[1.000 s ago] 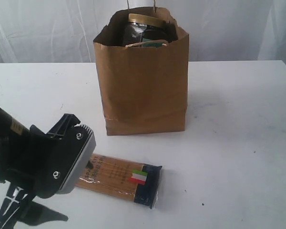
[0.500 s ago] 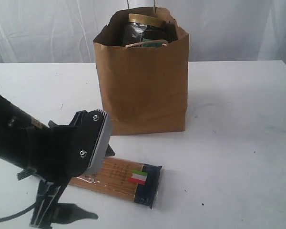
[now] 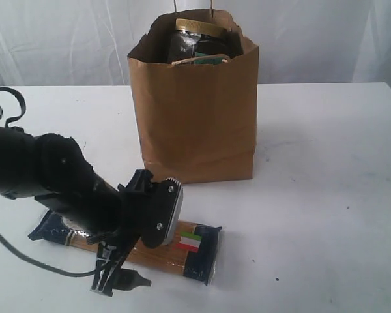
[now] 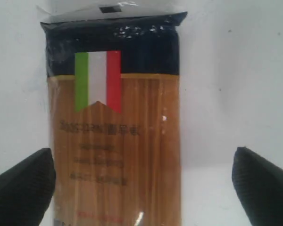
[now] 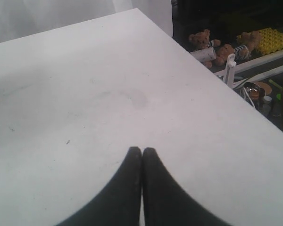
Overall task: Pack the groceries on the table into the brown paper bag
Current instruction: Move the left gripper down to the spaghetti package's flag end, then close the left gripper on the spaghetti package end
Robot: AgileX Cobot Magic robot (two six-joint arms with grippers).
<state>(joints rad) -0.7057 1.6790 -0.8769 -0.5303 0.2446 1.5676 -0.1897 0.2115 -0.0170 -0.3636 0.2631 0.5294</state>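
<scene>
**A:** Where does everything sit?

**B:** The broad white flat surface (image 3: 326, 163) fills the exterior view. The tall brown kraft paper bag with loop handles (image 3: 195, 117) stands upright at upper centre, its mouth open so items can drop in. A clear glass jar with a tan lid (image 3: 199, 29) already pokes out of its top.

**A:** What's left to pack?

**B:** The long navy-and-orange spaghetti packet (image 3: 199, 251) lies flat at lower centre, in front of the bag.

**A:** And the pincers?

**B:** The left pincer (image 4: 141, 188) is spread wide with one tip either side of the packet, gripping nothing. I judge it is lined up to close across the packet's width. The right pincer (image 5: 142, 188) is pressed shut and empty, over bare surface.
</scene>
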